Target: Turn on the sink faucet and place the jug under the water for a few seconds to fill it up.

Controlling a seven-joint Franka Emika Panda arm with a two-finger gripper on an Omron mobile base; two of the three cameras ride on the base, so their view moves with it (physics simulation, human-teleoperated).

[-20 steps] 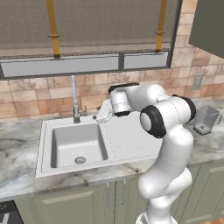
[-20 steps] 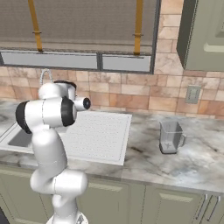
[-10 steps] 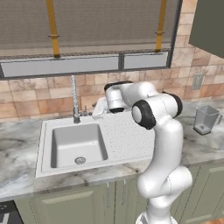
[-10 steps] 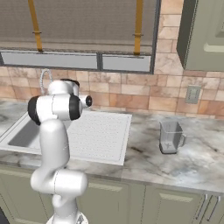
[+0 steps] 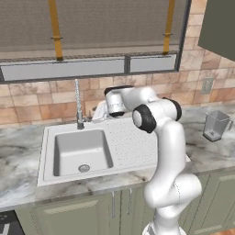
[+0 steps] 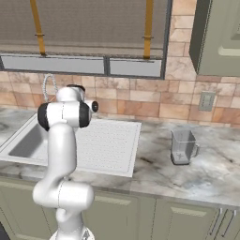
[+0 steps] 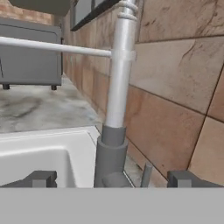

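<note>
Faucet (image 7: 117, 87) sits dead ahead of the gripper (image 7: 111, 179), dark base right between the wide-open fingertips (image 7: 41, 178), nothing grabbed. Its little side lever (image 7: 145, 174) pokes up just inside the right tip. Sink (image 5: 82, 151) basin is off to the gripper's left, and the jug (image 5: 215, 125) stands well apart on the table (image 6: 206, 168).

The hand view's top edge is cutting off the sink faucet (image 7: 118, 78); the arm is hiding part of the sink (image 6: 28, 140).
</note>
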